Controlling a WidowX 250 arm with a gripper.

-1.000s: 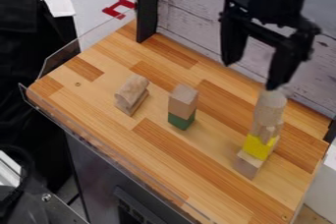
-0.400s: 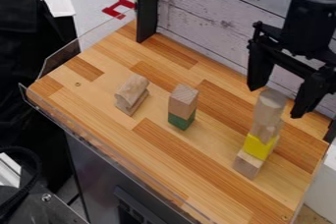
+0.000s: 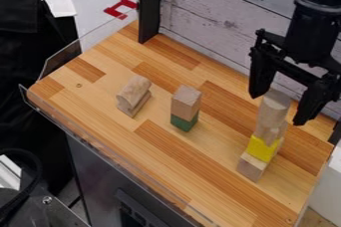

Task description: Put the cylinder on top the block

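The gripper point(image 3: 278, 109) hangs at the right, open, its two black fingers to either side of the upper end of a wooden cylinder point(image 3: 273, 107). That cylinder stands upright at the top of a stack, over a yellow block point(image 3: 262, 148) with a plain wooden block point(image 3: 252, 166) at the bottom. Left of this stack, a wooden block point(image 3: 186, 102) sits on a green block point(image 3: 184, 122). Whether the fingers touch the cylinder, I cannot tell.
Further left on the wooden table point(image 3: 220, 181) lies a rounded wooden piece point(image 3: 134, 88) on a small base. A whitewashed plank wall point(image 3: 206, 22) and a black post point(image 3: 150, 7) rise behind. A clear low rim runs along the left and front edges.
Over the last second the gripper has moved right and somewhat down in the view, ending around the cylinder's upper end. The blocks and cylinder have stayed put.
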